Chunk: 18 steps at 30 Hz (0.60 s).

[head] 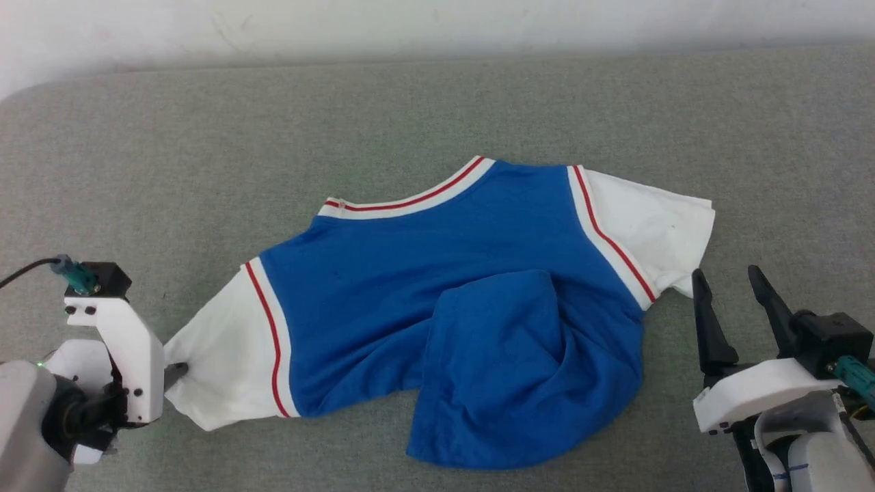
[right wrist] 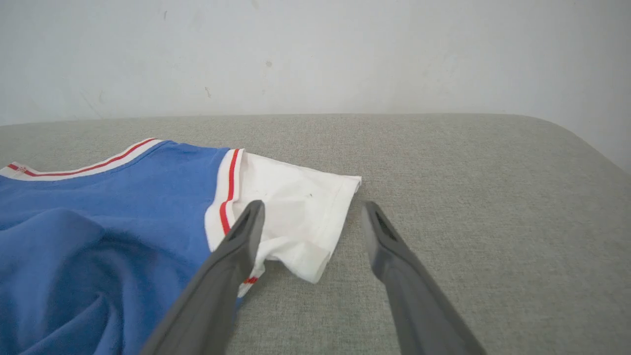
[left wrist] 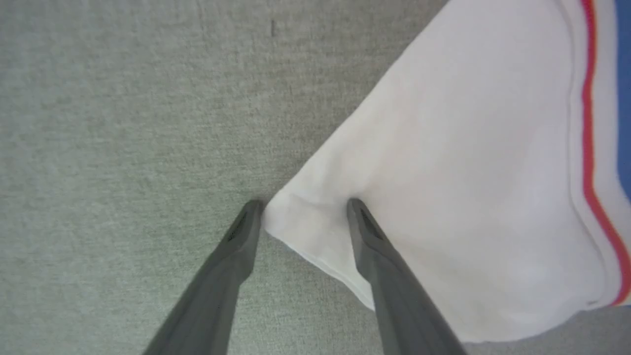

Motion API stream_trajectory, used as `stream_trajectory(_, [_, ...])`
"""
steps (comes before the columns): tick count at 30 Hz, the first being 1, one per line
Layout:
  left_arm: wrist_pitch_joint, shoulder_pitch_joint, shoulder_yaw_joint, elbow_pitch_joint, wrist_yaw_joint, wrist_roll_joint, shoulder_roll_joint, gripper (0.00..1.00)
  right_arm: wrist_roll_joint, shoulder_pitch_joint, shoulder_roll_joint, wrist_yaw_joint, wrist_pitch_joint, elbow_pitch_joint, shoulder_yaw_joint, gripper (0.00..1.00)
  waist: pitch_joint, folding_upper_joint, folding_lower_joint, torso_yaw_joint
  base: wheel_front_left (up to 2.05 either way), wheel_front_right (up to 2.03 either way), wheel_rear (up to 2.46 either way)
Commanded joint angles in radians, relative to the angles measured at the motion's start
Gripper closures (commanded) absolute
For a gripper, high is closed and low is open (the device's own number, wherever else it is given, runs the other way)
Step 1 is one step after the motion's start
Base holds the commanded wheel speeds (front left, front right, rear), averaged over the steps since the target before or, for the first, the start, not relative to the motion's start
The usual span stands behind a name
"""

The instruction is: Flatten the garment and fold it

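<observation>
The garment (head: 383,273) lies spread on the grey surface, blue body up, its collar trim toward the wall and no print showing. Its lower part is folded over itself into a rumpled flap (head: 506,369). One white sleeve (head: 225,355) points left, and my left gripper (head: 174,372) (left wrist: 304,207) is open with that sleeve's corner (left wrist: 305,231) lying between its fingers. The other white sleeve (head: 656,225) (right wrist: 296,222) lies at the right. My right gripper (head: 724,273) (right wrist: 310,207) is open just beside and below that sleeve, holding nothing.
The grey padded table (head: 205,150) runs back to a white wall (head: 437,27). Its rounded corners show at the far left (head: 27,92) and at the right (right wrist: 581,138). Bare surface surrounds the shirt on all sides.
</observation>
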Motion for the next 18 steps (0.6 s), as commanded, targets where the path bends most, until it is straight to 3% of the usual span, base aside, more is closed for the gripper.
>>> stream_trajectory(1, [0.051, 0.059, -0.043, 0.030, -0.014, -0.020, -0.032, 1.00, 0.005, -0.017, 0.002, -0.001, -0.010, 0.005, 0.001, 0.00, 0.007, 0.0000, 0.0000, -0.007, 0.00, 0.00, 0.00])
stream_trajectory(5, [-0.016, 0.056, -0.020, 0.002, 0.011, -0.002, -0.030, 1.00, 0.005, -0.017, 0.002, -0.001, -0.015, 0.018, -0.003, 0.00, -0.003, 0.0000, 0.0000, -0.003, 0.00, 0.00, 0.00])
stream_trajectory(11, [-0.213, 0.079, 0.034, -0.093, 0.104, 0.062, -0.053, 1.00, -0.027, -0.015, -0.003, -0.001, 0.015, 0.016, -0.023, 0.00, -0.045, 0.0000, 0.0000, 0.030, 0.00, 0.00, 0.00])
stream_trajectory(14, [-0.312, 0.097, 0.058, -0.171, 0.151, 0.089, -0.079, 1.00, -0.015, -0.015, -0.034, -0.001, 0.084, 0.010, -0.017, 0.00, -0.069, 0.0000, 0.0000, 0.059, 0.00, 0.00, 0.00])
stream_trajectory(18, [-0.422, 0.136, 0.092, -0.285, 0.222, 0.114, -0.120, 1.00, 0.023, -0.027, -0.125, -0.001, 0.249, -0.006, 0.018, 0.00, -0.089, 0.0000, 0.0000, 0.096, 0.00, 0.00, 0.00])
